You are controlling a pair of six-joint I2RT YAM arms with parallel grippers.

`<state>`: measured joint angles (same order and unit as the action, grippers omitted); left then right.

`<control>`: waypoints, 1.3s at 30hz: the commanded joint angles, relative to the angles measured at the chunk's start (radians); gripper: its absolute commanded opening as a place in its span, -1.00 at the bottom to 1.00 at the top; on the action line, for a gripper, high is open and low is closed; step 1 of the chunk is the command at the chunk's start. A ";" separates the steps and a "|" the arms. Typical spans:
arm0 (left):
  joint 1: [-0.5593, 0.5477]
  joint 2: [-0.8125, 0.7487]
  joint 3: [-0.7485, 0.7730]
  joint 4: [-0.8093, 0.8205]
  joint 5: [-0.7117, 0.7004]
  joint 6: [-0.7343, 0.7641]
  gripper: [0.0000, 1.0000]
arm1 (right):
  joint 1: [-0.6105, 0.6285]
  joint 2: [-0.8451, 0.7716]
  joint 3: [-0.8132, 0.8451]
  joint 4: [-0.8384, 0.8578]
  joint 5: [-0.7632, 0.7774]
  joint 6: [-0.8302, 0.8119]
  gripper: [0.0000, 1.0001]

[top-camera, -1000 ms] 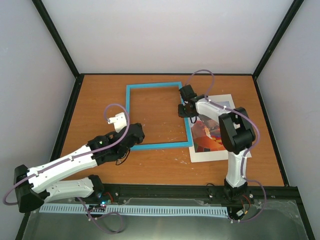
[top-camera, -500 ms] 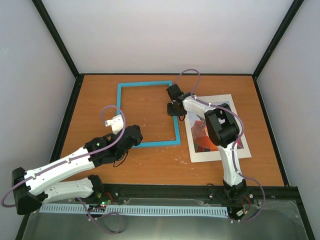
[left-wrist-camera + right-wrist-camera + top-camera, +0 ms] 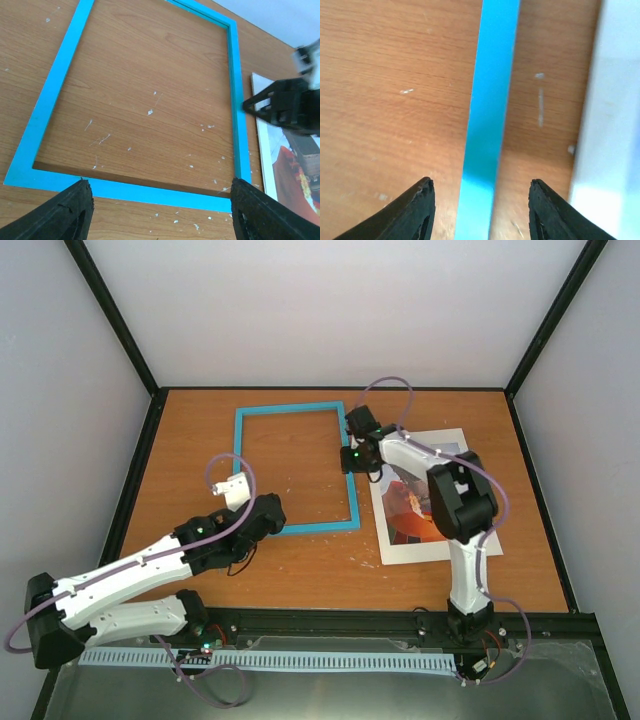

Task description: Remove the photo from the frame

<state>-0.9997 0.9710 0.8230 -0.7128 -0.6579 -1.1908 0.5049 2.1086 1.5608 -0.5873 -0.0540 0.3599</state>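
Bright, even light, soft shadows — right wrist view blurred (the frame (image 3: pixel 490 100) smears low down).

No text, label, brand, number or sign can be read in any view. The frame (image 3: pixel 487 125), seen between the parted jaws of the right gripper (image 3: pixel 480 181), is shown as a plain light-blue strip. The photo (image 3: pixel 408 512), just to the right of those jaws, is shown only as a pale, blurred strip.
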 commanded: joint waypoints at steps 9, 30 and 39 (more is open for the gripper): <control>0.002 0.134 -0.041 0.276 0.186 0.331 0.51 | -0.229 -0.566 -0.432 0.173 0.134 -0.377 0.35; 0.004 0.912 0.495 0.443 0.571 0.406 0.53 | -0.898 -0.721 -0.664 -0.059 -0.348 -0.855 0.75; 0.023 1.133 0.717 0.413 0.604 0.394 0.53 | -0.898 -0.658 -0.764 -0.071 -0.431 -1.031 0.49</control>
<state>-0.9928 2.0583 1.4597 -0.2859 -0.0795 -0.7780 -0.3889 1.4429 0.8577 -0.6399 -0.4194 -0.5674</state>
